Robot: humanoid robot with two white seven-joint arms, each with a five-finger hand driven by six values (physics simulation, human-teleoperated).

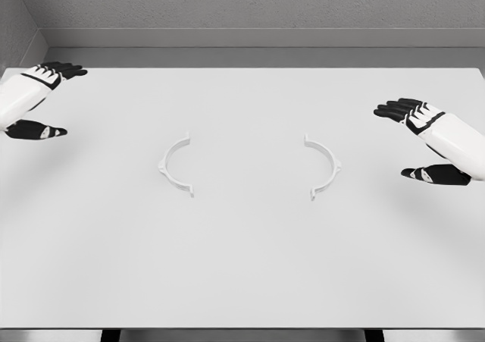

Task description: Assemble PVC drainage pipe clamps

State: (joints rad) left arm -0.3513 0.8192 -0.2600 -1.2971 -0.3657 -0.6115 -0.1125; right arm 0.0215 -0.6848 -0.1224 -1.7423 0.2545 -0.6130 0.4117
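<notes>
Two thin white half-ring clamps lie flat and well apart on the smooth matte white table (pixel 242 281): left clamp half (pixel 174 165), right clamp half (pixel 324 167), their hollow sides facing. Left hand (pixel 34 99) and right hand (pixel 424 141), black-fingered, are spread and hold nothing.

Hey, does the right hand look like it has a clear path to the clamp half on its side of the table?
Probably yes. The right hand is open and holds nothing, and only bare table lies between it and the right clamp half, which lies flat and apart from the left clamp half.
</notes>
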